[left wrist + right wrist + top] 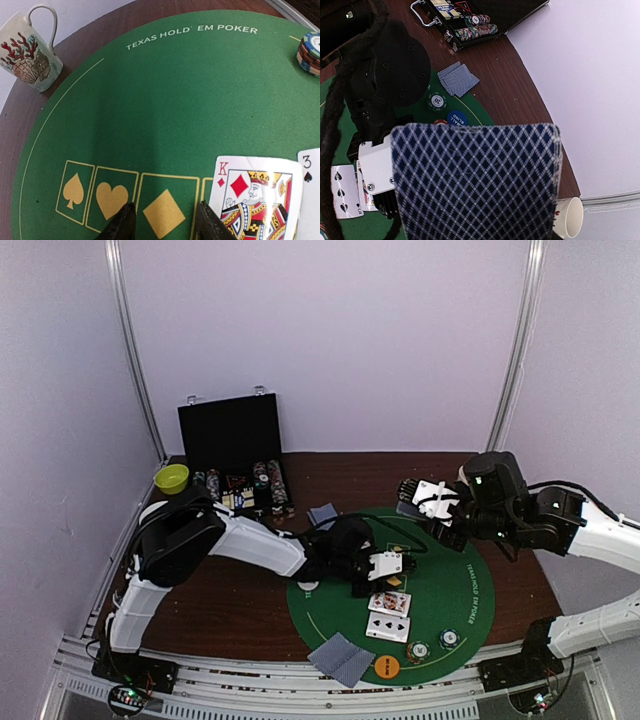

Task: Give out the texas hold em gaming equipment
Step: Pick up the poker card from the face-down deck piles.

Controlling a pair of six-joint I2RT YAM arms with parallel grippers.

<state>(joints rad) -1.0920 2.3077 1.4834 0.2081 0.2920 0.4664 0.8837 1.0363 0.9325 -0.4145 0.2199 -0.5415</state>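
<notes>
My left gripper [167,227] is open and empty, low over the gold diamond box of the green poker mat [165,95]. The king of diamonds [255,200] lies face up just right of its right finger, with a 3 of spades [310,192] beside it. My right gripper [418,498] is shut on a blue-backed card [475,180], held above the mat's far edge; the card hides its fingers. Two face-down cards [340,658], an orange disc [386,667] and two chip stacks [418,649] lie at the mat's near edge. A white dealer disc [308,586] lies at its left.
The black chip case [235,455] stands open at the back left, beside a yellow-green bowl [172,478]. More face-down cards [458,78], a chip [437,101] and a blue small-blind disc [456,118] lie at the mat's far edge. A printed mug [27,52] stands off the mat.
</notes>
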